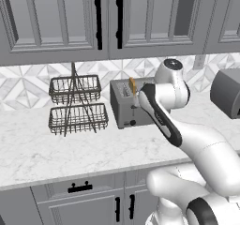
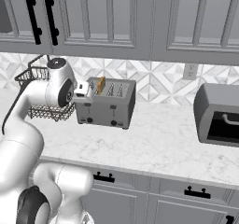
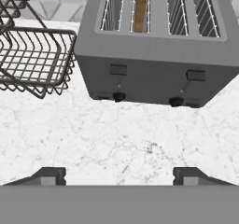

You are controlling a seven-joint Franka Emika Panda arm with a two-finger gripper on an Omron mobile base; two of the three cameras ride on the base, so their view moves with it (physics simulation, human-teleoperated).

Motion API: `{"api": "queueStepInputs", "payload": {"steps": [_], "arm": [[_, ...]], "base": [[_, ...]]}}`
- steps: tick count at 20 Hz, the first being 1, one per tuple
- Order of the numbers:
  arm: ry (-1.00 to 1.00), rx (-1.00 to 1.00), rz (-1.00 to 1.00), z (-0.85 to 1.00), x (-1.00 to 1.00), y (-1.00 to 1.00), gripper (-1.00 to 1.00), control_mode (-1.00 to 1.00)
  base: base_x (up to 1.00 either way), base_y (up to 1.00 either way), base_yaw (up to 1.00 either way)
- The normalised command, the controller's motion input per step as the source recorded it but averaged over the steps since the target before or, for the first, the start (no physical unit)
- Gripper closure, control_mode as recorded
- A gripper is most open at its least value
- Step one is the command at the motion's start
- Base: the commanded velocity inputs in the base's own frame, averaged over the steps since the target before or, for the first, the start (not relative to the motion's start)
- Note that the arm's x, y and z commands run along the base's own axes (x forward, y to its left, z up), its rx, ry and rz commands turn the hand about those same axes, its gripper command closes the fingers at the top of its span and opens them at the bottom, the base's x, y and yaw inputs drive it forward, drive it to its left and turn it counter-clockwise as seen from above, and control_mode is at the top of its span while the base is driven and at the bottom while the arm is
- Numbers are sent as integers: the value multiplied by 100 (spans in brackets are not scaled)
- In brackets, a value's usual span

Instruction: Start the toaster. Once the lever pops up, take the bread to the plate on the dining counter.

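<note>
Jaws [image 3: 119,174] spread apart and empty hover over the marble bench, facing the toaster [image 3: 154,73] just ahead, its 2 levers up. Bread [image 3: 140,8] stands in the second slot beyond; a careless reach could clip the wire basket [image 3: 32,55] alongside.

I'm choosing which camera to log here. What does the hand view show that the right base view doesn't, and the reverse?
Hand view alone: the two slider levers seen close up, and the open gripper fingertips over the marble.

Right base view alone: the grey oven box, the wall outlet, the upper cabinets.

Both: the grey four-slot toaster, golden-brown bread in a slot, the wire basket rack.
</note>
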Motion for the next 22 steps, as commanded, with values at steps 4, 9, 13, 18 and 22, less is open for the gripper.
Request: {"api": "queueStepInputs", "payload": {"steps": [4,9,13,18,22], "arm": [[0,0,0,-2,8,0,100,-100],[0,0,0,0,16,11,100,-100],[0,0,0,0,38,25,100,-100],[-5,0,0,-1,18,4,100,-100],[-9,-5,0,-20,0,-3,100,-100]], "base": [[0,0,0],[0,0,0],[0,0,0],[0,0,0],[0,0,0]]}}
